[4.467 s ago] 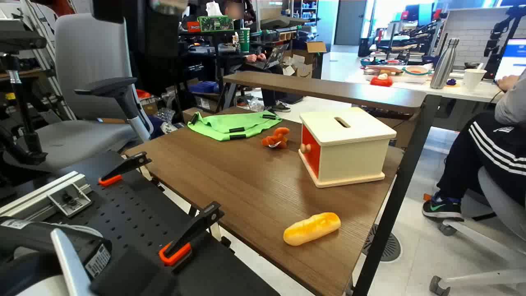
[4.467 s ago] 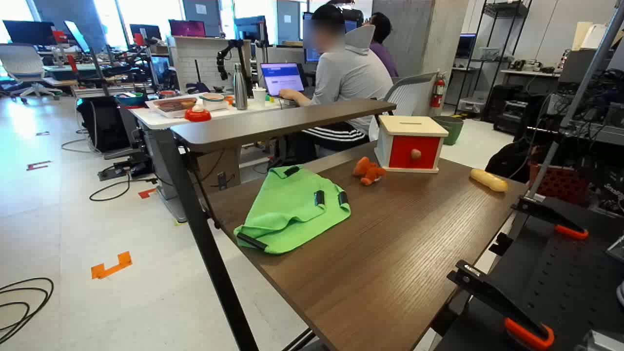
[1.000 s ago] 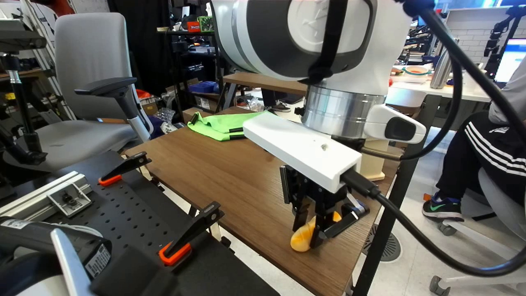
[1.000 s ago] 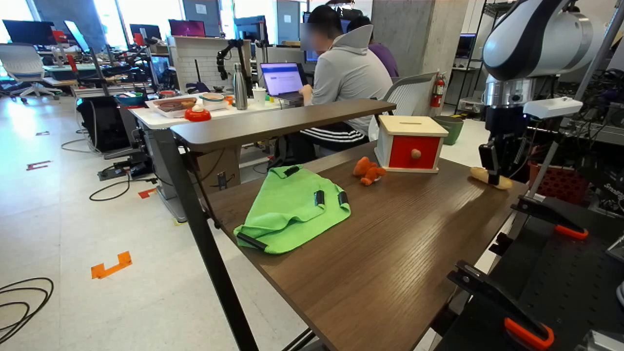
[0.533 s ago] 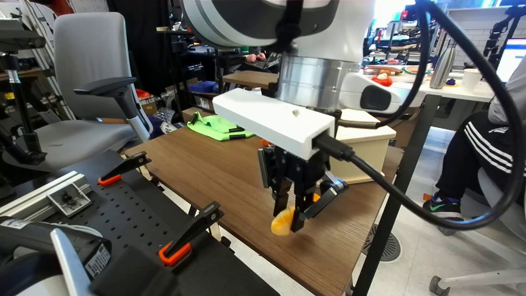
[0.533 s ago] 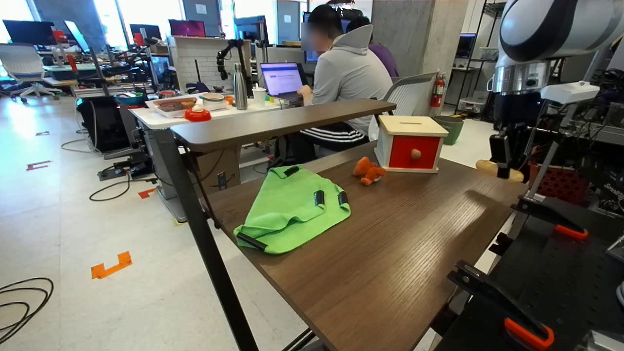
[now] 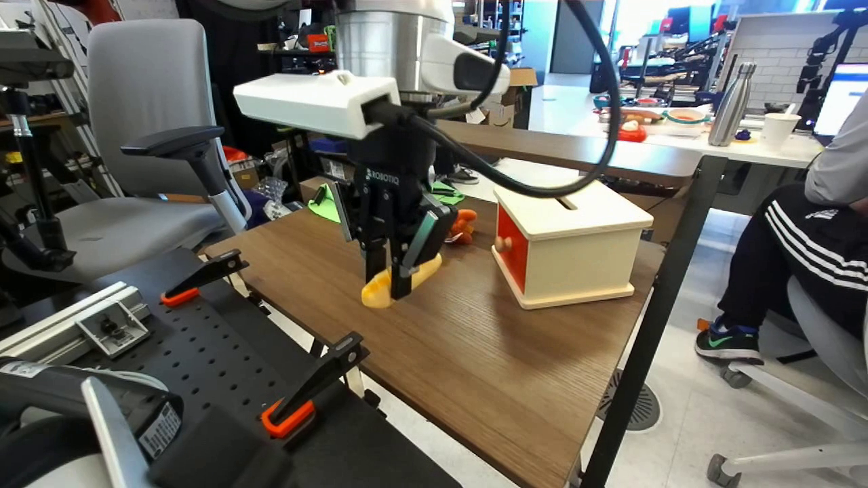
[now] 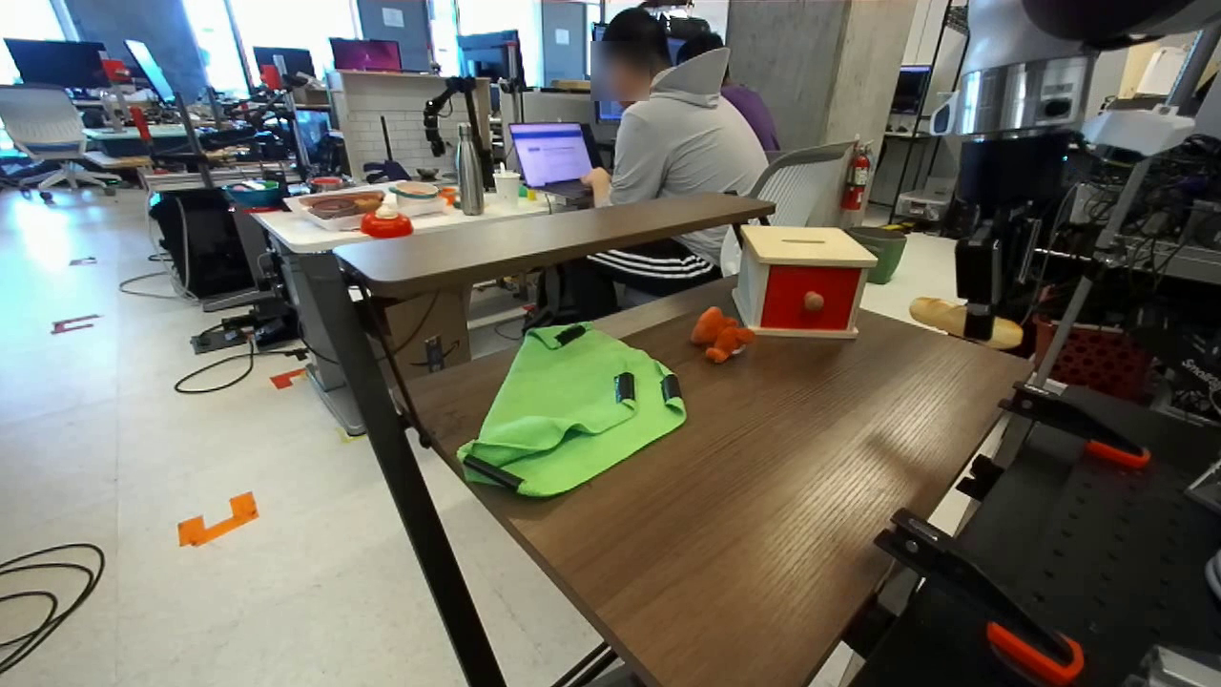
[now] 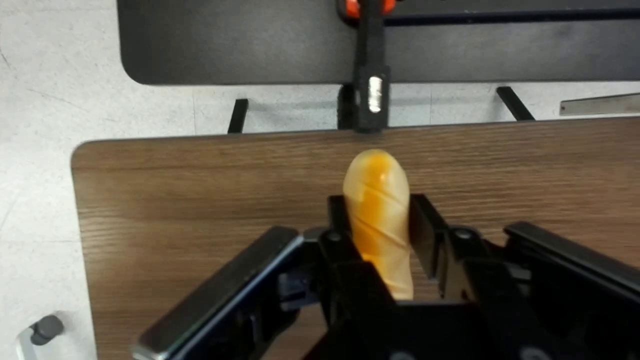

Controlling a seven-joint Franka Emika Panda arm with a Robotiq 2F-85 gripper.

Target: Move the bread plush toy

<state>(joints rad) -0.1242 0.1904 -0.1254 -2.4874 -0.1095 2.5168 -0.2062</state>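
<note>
- The desk (image 7: 468,369) carries the scene. The task names no end spot, so the likeliest trouble, in my judgement, is a release too near its edge, which could send a rounded toy rolling to the floor.
- The arm (image 7: 383,51) trails a black cable (image 7: 614,105) that loops out wide; a long swing might snag it. In pose, the arm reaches in from above, its last joint roughly upright and the tool pointing straight down or nearly so. The upper links run out of frame.
- The cream box (image 7: 573,254) stands upright, red side showing in both exterior views. A low sideways move could drive the toy into it; no contact shows, though the gap is hard to read.
- The tool (image 7: 386,282) is clamped on the bread plush toy (image 9: 378,220), its 2 fingers (image 9: 425,230) against opposite long sides. A sharp jerk or a slackened grip could let the soft body slip.
- An orange-handled clamp (image 9: 372,70) reaches to the desk's edge, and in the wrist view the toy's tip points at it. Lowering on that side could knock the 2 together.
- The bread plush toy is above the desk and apart from it. In an exterior view its longer part (image 8: 938,316) juts out on 1 side of the tool; the hold looks off-middle to me, so quick motion could pivot it.
- The orange plush (image 8: 720,336) lies near the box; setting down on it could leave the toy propped at a slant.
</note>
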